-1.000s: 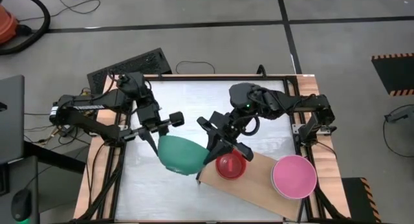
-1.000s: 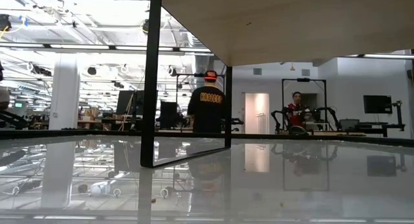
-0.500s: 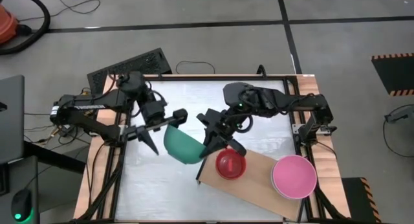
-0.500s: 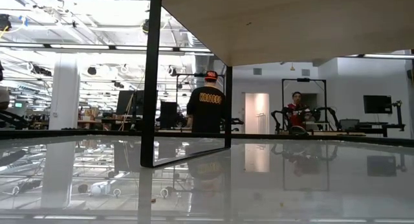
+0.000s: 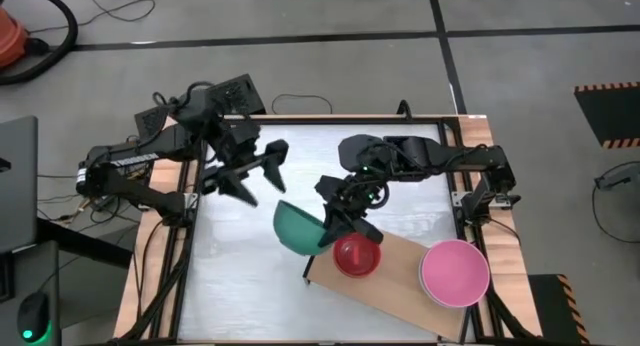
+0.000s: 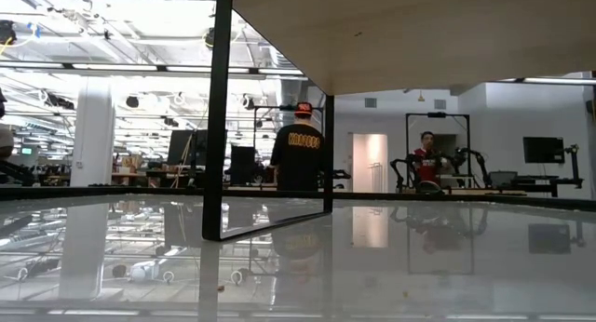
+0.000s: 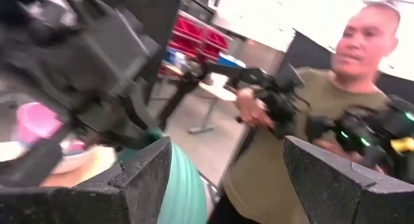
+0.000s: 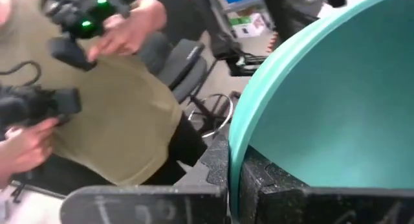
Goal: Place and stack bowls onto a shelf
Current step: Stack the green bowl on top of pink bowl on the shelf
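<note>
The teal bowl [image 5: 297, 227] stands tipped on its side over the middle of the table, with my right gripper [image 5: 331, 224] shut on its rim. My left gripper [image 5: 255, 174] is open and apart from the bowl, toward the table's far left. Its wrist view shows the teal bowl [image 7: 183, 193] beyond one finger. A red bowl [image 5: 356, 256] and a pink bowl [image 5: 454, 273] sit upright on the light-wood shelf [image 5: 400, 291] at the near right. The shelf's left end lies just near of the teal bowl. My right gripper pinches the teal bowl's rim [image 8: 234, 160], one finger inside the bowl and one outside. It reaches in from the table's right, slanting down. The bowl is tilted steeply, its opening facing my right arm; whether its lower side touches the table I cannot tell.
A person in an olive shirt [image 7: 278, 159] stands at the table's near side with hand controllers. The wood table frame [image 5: 465, 136] runs round the metal top. The low view shows the board's underside [image 6: 410, 33] and a black frame leg [image 6: 219, 117].
My left gripper has opened, let go of the teal bowl and drawn back up toward the far left. My right gripper has kept hold of the bowl, which has shifted toward the right and tipped further onto its side.
</note>
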{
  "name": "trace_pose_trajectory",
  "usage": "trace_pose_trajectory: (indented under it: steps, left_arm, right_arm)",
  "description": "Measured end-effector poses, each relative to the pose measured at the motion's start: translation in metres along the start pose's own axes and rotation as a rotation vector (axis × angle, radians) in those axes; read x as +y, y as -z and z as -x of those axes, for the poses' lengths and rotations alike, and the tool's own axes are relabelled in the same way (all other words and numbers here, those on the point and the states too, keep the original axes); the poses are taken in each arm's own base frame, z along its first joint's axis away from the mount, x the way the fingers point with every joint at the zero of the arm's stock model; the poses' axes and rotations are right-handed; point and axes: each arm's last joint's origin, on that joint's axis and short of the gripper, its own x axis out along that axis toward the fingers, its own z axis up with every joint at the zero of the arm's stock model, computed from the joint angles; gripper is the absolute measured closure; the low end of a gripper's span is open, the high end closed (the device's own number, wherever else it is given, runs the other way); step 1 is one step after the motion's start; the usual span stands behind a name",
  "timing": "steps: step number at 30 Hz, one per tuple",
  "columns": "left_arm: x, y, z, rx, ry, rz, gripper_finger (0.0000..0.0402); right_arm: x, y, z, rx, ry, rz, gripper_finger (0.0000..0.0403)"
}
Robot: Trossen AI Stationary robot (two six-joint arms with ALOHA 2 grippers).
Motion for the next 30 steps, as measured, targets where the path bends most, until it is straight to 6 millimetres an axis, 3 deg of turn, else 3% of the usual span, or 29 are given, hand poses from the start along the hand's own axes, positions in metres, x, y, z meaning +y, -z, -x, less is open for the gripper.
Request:
trace_pose_trajectory:
  steps: [5, 7, 14, 20, 24, 30]
  left_arm:
    - [0.009, -0.003, 0.010, -0.044, -0.093, 0.024, 0.0123]
    - [0.010, -0.006, 0.017, -0.058, -0.115, 0.044, 0.0123]
    - [0.010, -0.013, 0.041, -0.059, -0.139, 0.079, 0.0123]
    - [0.013, -0.015, 0.051, -0.065, -0.168, 0.079, 0.0123]
    - [0.015, -0.015, 0.055, -0.066, -0.186, 0.088, 0.0123]
    - [0.016, -0.016, 0.060, -0.073, -0.205, 0.089, 0.0123]
  right_arm:
    - [-0.001, 0.008, -0.001, 0.051, 0.064, -0.085, 0.0377]
    - [0.009, 0.015, 0.002, 0.089, 0.108, -0.128, 0.0377]
    - [0.086, 0.039, 0.044, 0.111, 0.341, -0.278, 0.0377]
    - [0.137, 0.085, 0.080, 0.264, 0.583, -0.654, 0.0377]
    - [0.167, 0.095, 0.093, 0.229, 0.510, -0.746, 0.0377]
    - [0.189, 0.107, 0.106, 0.236, 0.491, -0.906, 0.0377]
